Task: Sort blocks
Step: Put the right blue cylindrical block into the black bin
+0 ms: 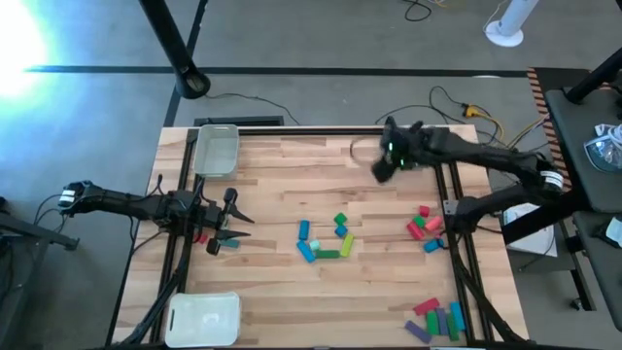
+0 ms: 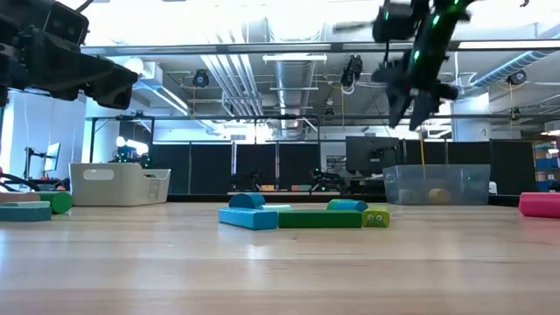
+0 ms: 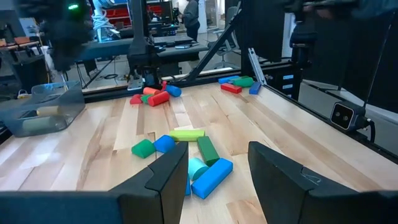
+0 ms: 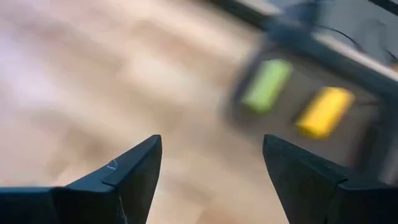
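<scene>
The right gripper (image 4: 211,174) hangs above the far right of the tabletop (image 1: 292,185), fingers spread and empty, over a clear tray (image 2: 436,185) holding a green and a yellow block. The left gripper (image 1: 236,221) waits at the left, fingers apart. The blocks (image 1: 326,239) lie mid-table, with more (image 1: 424,225) at the right.

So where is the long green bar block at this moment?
In the high view the long green bar lies flat near the table's middle, at the near end of the central cluster, between a blue block and a yellow-green block.
</scene>
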You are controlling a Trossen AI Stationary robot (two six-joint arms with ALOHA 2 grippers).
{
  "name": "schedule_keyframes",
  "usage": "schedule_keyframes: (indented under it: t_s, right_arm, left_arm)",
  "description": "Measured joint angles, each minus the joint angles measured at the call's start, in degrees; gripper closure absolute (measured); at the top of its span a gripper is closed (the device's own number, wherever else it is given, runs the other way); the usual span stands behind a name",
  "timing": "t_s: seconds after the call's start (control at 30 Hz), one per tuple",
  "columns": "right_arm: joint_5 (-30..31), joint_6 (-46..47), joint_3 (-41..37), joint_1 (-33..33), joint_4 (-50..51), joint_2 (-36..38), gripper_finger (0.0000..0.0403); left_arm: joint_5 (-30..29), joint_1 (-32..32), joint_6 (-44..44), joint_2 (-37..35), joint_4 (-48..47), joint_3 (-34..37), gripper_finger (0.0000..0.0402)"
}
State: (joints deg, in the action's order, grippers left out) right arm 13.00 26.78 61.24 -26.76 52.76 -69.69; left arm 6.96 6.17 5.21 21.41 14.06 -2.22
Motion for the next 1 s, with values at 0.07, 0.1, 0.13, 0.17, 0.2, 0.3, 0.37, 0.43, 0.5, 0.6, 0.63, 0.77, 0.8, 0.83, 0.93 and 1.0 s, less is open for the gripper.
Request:
schedule_keyframes:
  t_s: [0.07, 0.1, 0.13, 0.17, 0.2, 0.3, 0.37, 0.43, 0.5, 0.6, 0.63, 0.77, 0.8, 0.83, 0.93, 1.0]
  right_arm:
    - [-0.12, -2.31, 0.00, 5.98, 3.92, 1.18, 0.0133]
    - [-0.11, -3.38, 0.00, 8.68, 6.82, 1.48, 0.0134]
    - [-0.14, -4.18, -0.03, 11.20, 9.94, 1.65, 0.0135]
    - [-0.32, -4.82, -0.03, 13.58, 13.32, 1.70, 0.0137]
    - [-1.08, -5.45, -0.03, 15.81, 16.64, 1.70, 0.0139]
    - [-7.40, -7.33, -0.05, 21.56, 25.10, 1.62, 0.0145]
    - [-11.33, -7.41, -0.21, 25.23, 28.33, 1.30, 0.0150]
    - [-14.08, -7.99, -0.76, 28.70, 29.62, 1.26, 0.0155]
    - [-16.78, -8.62, -1.71, 31.65, 29.71, 1.36, 0.0159]
    - [-20.60, -10.04, -3.78, 35.68, 27.90, 1.37, 0.0165]
    - [-21.38, -10.31, -4.67, 37.13, 26.42, 1.39, 0.0167]
    - [-22.15, -10.99, -8.55, 43.02, 20.03, 1.39, 0.0174]
    - [-22.21, -10.99, -9.50, 44.40, 18.83, 1.37, 0.0175]
    - [-22.19, -10.99, -10.44, 45.73, 17.55, 1.37, 0.0175]
    - [-22.17, -10.96, -13.54, 49.22, 15.19, 1.35, 0.0174]
    - [-22.11, -10.97, -15.70, 50.73, 15.26, 1.33, 0.0175]
  left_arm:
    - [0.00, -0.02, 0.00, 0.00, 0.00, 0.00, 0.0248]
    - [0.00, 0.00, 0.00, 0.00, 0.00, 0.00, 0.0248]
    - [0.00, -0.02, 0.02, 0.00, 0.00, 0.00, 0.0248]
    - [0.00, -0.01, 0.00, 0.00, 0.00, 0.00, 0.0248]
    - [0.00, 0.00, 0.01, 0.00, 0.00, 0.00, 0.0248]
    - [0.01, 0.00, 0.00, 0.00, 0.00, 0.00, 0.0248]
    - [0.00, -0.02, 0.00, 0.00, 0.00, 0.00, 0.0248]
    - [0.00, -0.02, 0.00, 0.00, 0.00, 0.00, 0.0248]
    - [0.00, -0.02, 0.00, 0.00, 0.00, 0.00, 0.0248]
    - [0.00, -0.02, 0.00, 0.00, 0.00, 0.00, 0.0248]
    - [0.00, -0.01, 0.01, 0.00, 0.00, 0.00, 0.0248]
    - [0.00, -0.02, 0.00, 0.00, 0.00, 0.00, 0.0248]
    - [0.00, -0.01, 0.00, 0.00, 0.00, 0.00, 0.0248]
    - [0.00, 0.00, 0.00, 0.00, 0.00, 0.00, 0.0248]
    - [0.00, -0.02, 0.02, 0.00, 0.00, 0.00, 0.0248]
    - [0.00, 0.00, 0.02, 0.00, 0.00, 0.00, 0.0248]
